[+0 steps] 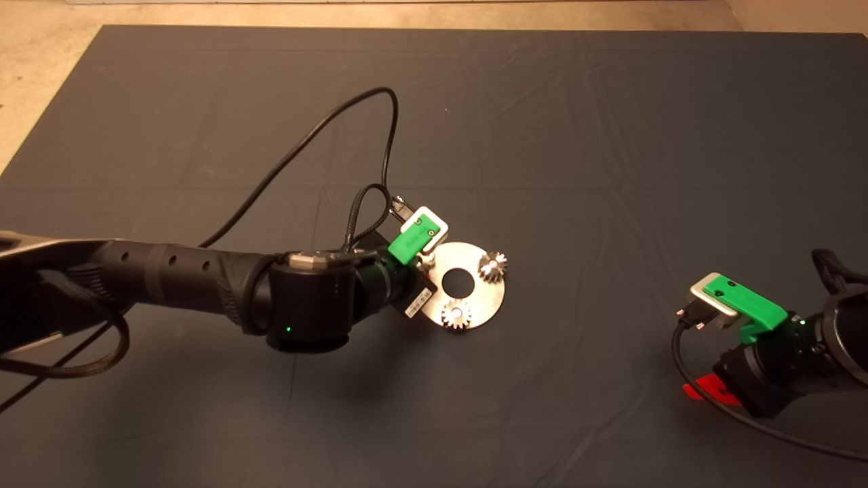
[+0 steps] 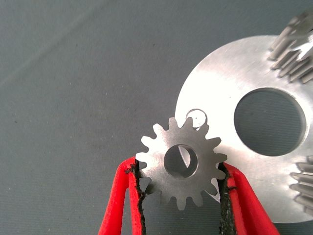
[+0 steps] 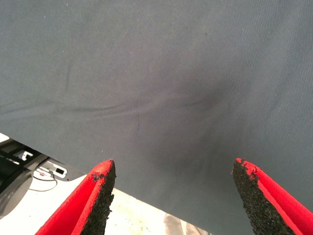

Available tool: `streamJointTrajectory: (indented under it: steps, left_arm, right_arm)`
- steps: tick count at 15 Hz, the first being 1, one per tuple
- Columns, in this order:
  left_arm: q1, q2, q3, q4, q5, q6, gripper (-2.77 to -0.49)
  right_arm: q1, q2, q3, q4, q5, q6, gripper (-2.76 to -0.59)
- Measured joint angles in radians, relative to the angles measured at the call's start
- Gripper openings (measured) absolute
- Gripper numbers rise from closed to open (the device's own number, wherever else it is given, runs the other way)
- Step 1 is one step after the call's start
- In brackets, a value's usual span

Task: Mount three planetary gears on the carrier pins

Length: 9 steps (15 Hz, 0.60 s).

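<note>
So, third small silvery toothed gear (image 2: 182, 162) is pinched by the left gripper (image 2: 182, 196) just off the last short silvery pin (image 2: 196, 117) at the flat round silver disc's (image 2: 230, 161) 9 o'clock edge; bore still needs lining up; right gripper (image 3: 173, 196) is parked open.

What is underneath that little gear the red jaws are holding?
Under the held gear, gripped by the left gripper, lies the edge of the round disc and dark mat. The free pin peeks out beside its teeth. Whatever lies directly beneath the gear is covered.

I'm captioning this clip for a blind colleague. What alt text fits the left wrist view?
The left gripper holds a small toothed planetary gear between its red fingers, beside a bare carrier pin on the round silver disc. Two more gears show at the disc's edges, over the dark mat.
</note>
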State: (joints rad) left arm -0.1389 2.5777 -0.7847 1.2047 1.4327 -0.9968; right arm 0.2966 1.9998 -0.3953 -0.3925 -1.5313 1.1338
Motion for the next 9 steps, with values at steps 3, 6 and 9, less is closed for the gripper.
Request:
streamJointTrajectory:
  steps: [3,6,9]
  left_arm:
    - [0.000,0.008,-0.008,-0.001,-0.001,0.000,-2.64]
    - [0.000,0.022,-0.009,-0.001,-0.002,0.000,-2.65]
    - [0.000,0.030,-0.015,-0.001,-0.003,0.000,-2.65]
  right_arm:
    - [0.000,0.000,0.000,0.000,0.000,0.000,-1.60]
    - [0.000,0.000,0.000,0.000,0.000,0.000,-1.60]
    - [0.000,0.000,0.000,0.000,0.000,0.000,-1.60]
